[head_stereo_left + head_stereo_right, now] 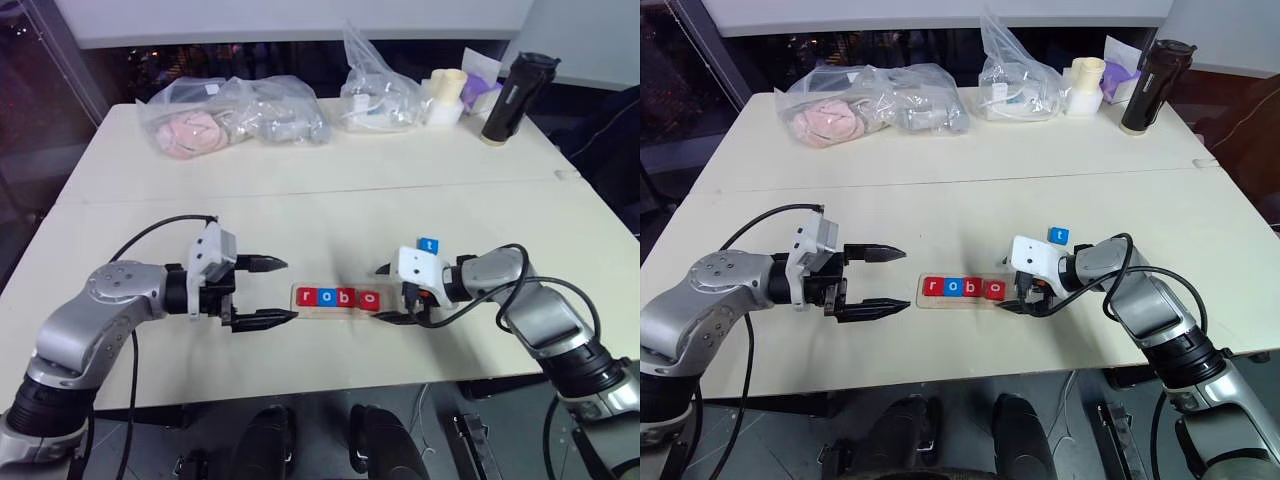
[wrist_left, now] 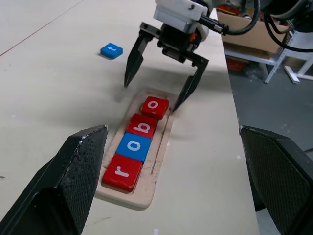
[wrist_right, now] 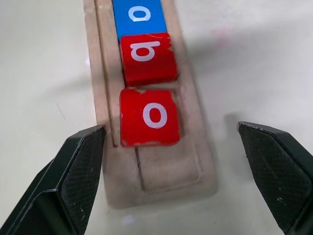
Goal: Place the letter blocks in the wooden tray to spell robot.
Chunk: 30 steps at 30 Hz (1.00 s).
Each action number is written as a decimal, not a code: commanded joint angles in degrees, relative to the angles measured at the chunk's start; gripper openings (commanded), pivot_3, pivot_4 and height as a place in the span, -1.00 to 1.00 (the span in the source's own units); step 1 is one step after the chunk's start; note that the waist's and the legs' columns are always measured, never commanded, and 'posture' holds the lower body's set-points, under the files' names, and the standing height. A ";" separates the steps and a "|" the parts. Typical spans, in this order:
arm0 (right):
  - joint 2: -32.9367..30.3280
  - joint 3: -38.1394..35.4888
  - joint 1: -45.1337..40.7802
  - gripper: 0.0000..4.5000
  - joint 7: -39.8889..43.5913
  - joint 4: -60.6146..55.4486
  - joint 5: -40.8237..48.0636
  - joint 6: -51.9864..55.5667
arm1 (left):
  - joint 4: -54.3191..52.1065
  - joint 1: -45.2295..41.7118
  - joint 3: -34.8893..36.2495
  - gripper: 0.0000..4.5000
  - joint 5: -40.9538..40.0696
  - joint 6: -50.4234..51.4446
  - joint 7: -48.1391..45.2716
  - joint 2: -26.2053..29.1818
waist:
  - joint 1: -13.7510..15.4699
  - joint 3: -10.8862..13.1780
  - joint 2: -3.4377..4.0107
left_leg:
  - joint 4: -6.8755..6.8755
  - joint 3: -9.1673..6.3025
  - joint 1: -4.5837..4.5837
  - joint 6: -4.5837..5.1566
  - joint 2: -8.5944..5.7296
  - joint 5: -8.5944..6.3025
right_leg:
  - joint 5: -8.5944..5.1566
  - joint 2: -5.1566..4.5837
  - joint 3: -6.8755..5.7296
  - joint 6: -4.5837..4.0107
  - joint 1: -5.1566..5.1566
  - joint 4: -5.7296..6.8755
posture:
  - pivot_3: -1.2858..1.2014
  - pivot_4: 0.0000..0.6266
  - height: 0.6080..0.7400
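The wooden tray (image 2: 157, 161) lies near the table's front edge, between my two grippers. Four letter blocks sit in it: red r (image 2: 122, 172), blue o (image 2: 134, 146), red b (image 2: 143, 126) and red o (image 3: 149, 117). That last red o lies a bit askew beside the tray's empty end slot. The blue t block (image 1: 429, 245) rests on the table just behind my right gripper. My right gripper (image 2: 159, 89) is open, its fingers straddling the tray's right end, holding nothing. My left gripper (image 1: 272, 291) hangs open left of the tray, pointing at it.
Along the far side of the table stand clear plastic bags of items (image 1: 235, 115), a further bag (image 1: 375, 92), a cream cup (image 1: 445, 95), a purple packet (image 1: 482, 85) and a black bottle (image 1: 515, 98). A seam crosses the tabletop behind the tray.
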 commanded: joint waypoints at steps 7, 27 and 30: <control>0.84 -0.97 -2.99 0.96 -1.65 2.53 -1.21 -3.57 | -0.91 -0.56 0.51 1.00 -0.40 -0.71 0.67 -0.42 | 0.04 0.00 0.00 | 0.00 0.01 0.00 0.00 0.00 0.00 | 0.00 0.00 0.00 0.00 0.00 0.00 | 0.03 -0.52 1.00; -1.28 -2.49 -4.50 0.96 -1.36 7.22 -2.71 -7.10 | -0.79 -0.66 0.24 1.00 -0.23 -1.00 1.17 -0.85 | 0.05 0.00 0.00 | 0.00 0.01 0.00 0.00 -0.01 0.00 | 0.00 0.00 0.00 0.00 0.00 0.00 | 0.03 -0.52 1.00; -0.68 -2.13 -4.62 0.96 -1.96 9.83 -3.88 -9.56 | -0.77 -0.63 0.14 1.00 -0.08 -1.05 1.17 -0.93 | 0.05 0.00 0.00 | 0.00 0.02 0.00 0.00 -0.01 0.00 | 0.00 0.01 0.00 0.00 0.00 0.00 | 0.03 -0.52 1.00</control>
